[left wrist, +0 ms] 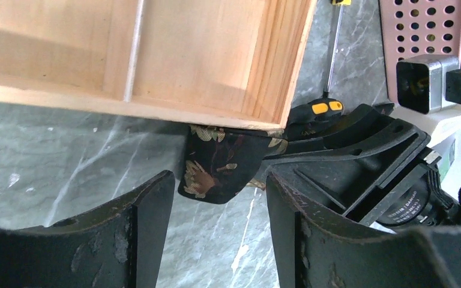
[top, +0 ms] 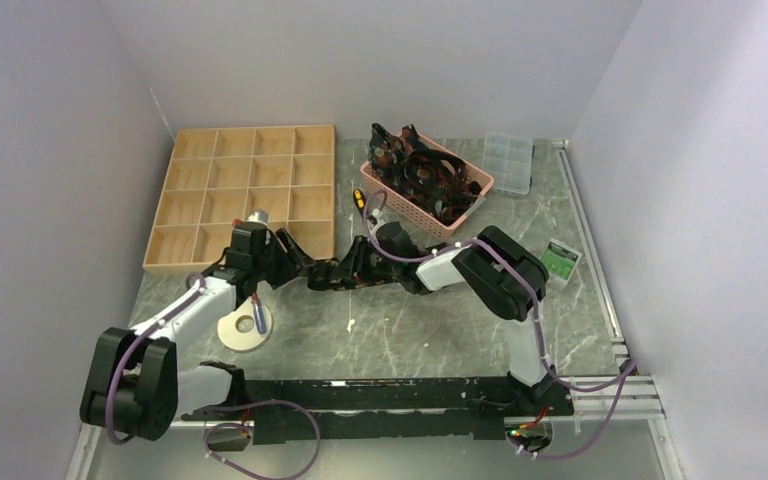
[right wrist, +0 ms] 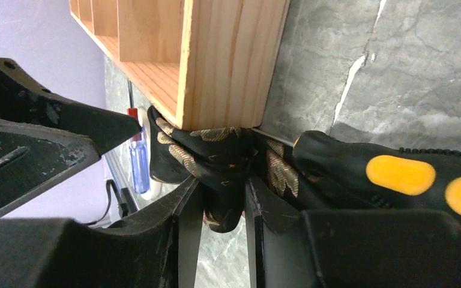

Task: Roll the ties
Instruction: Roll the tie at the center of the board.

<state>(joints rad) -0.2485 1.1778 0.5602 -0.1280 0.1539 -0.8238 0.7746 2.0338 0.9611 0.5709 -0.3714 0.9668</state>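
Marble table (right wrist: 366,60) — right fingers (right wrist: 187,234) pinch tie (right wrist: 222,159).

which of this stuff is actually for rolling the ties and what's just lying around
For the job: tie being worked; more ties in the basket; tray, probably for the rolls.
Lying about: tape roll, yellow screwdriver, blue screwdriver, clear box, green card.
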